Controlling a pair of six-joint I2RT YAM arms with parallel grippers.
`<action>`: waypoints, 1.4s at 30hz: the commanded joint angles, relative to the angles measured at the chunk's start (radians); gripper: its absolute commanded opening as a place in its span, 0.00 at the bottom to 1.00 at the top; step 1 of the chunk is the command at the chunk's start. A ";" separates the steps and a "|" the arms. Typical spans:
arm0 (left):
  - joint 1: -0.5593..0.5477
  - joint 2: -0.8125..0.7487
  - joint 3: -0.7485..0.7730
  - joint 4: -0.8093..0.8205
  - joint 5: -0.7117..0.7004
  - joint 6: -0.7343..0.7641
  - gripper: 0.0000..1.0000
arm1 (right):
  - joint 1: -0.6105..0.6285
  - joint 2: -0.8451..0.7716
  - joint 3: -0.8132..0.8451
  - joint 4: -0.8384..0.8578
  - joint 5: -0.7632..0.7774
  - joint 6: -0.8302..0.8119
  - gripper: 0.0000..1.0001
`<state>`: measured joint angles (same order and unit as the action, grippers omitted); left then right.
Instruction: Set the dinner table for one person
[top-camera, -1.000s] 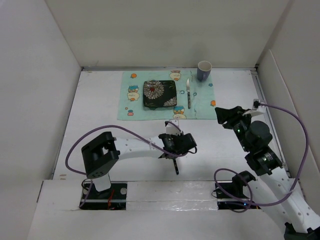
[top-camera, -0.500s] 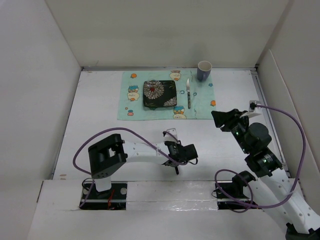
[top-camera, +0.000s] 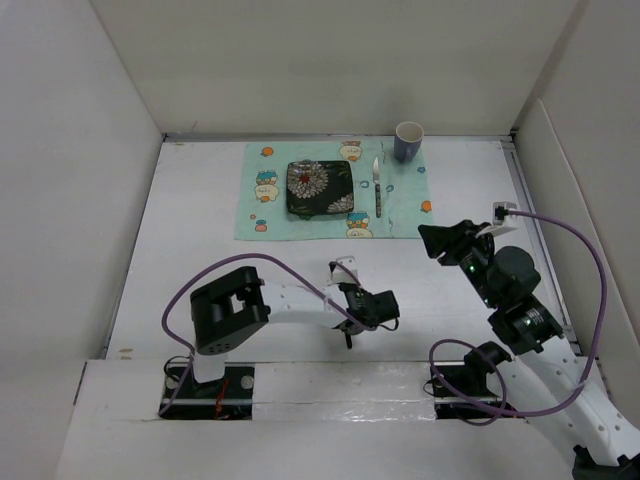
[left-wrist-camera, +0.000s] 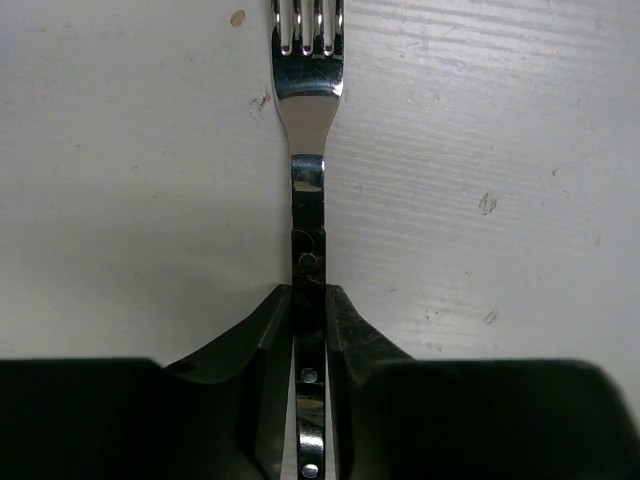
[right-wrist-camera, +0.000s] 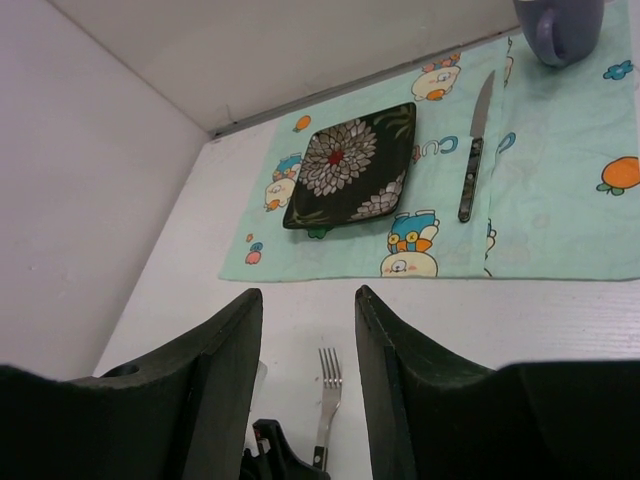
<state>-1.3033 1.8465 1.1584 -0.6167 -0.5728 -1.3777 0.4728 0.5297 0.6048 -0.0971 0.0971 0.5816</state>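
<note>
Low in the middle of the top view, close to the near edge of the dinner table (top-camera: 200, 250), the left gripper (left-wrist-camera: 309, 300) is clamped on the dark handle of a fork (left-wrist-camera: 308, 200). Its two black fingers (left-wrist-camera: 270, 330) press the handle from either side, and in the left wrist view the tines point to the top of the frame, over the scuffed white surface. Whether the fork rests on that surface is not clear. To the right of centre, the right gripper (right-wrist-camera: 308, 295) hangs above the table with its fingers apart and nothing between them. Further back, a mint-green cartoon cloth (right-wrist-camera: 560, 220) lies flat by the far wall. On it sit a dark flowered square plate (right-wrist-camera: 350, 165), a knife (right-wrist-camera: 474, 160) just right of the plate, and a blue-grey mug (right-wrist-camera: 558, 25) at the cloth's far right corner.
</note>
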 joint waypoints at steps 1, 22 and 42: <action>-0.001 0.063 -0.020 -0.073 -0.009 -0.052 0.13 | 0.015 -0.008 -0.005 0.050 -0.011 0.007 0.47; 0.712 -0.308 0.326 0.236 -0.124 1.193 0.00 | 0.161 0.236 -0.071 0.283 -0.019 0.003 0.13; 0.941 0.229 0.616 0.298 0.159 1.350 0.00 | 0.247 0.380 -0.057 0.281 0.090 -0.031 0.45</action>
<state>-0.3611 2.0949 1.7096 -0.3569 -0.4152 -0.0570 0.7105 0.8986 0.5217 0.1387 0.1661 0.5686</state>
